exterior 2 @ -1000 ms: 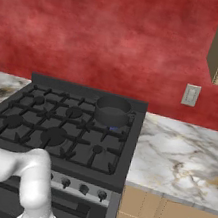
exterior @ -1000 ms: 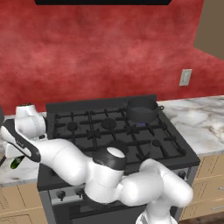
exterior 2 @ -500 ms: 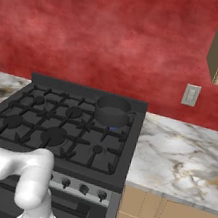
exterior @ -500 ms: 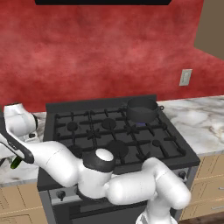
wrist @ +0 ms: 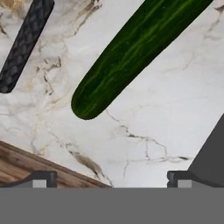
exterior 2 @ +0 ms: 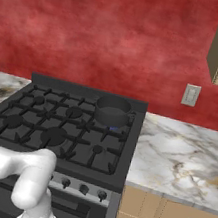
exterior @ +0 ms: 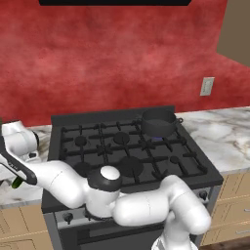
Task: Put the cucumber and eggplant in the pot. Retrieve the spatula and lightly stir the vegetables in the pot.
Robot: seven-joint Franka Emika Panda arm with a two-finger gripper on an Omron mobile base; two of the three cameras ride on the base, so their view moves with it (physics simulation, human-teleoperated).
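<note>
In the hand view the dark green cucumber (wrist: 135, 48) lies slantwise on the marble counter, its rounded end pointing at the lower left. My gripper (wrist: 111, 181) hangs over the counter just short of that end, open, with nothing between its fingertips (wrist: 41, 179). A thin dark textured handle (wrist: 24, 43), probably the spatula's, lies at the upper left; its blade is out of frame. A bit of the cucumber (exterior: 17, 183) peeks out under my arm at the far left. The dark pot (exterior: 158, 122) (exterior 2: 112, 112) stands on the back right burner. The eggplant is out of view.
The black stove (exterior: 127, 146) sits between two marble counters (exterior 2: 179, 154). Its dark side (wrist: 210, 157) rises at the right of the hand view. The wooden floor runs along the lower left. A wall outlet (exterior 2: 190, 95) is on the red wall.
My arm has swung a little further left over the left counter. The pot and the stove stand as before.
</note>
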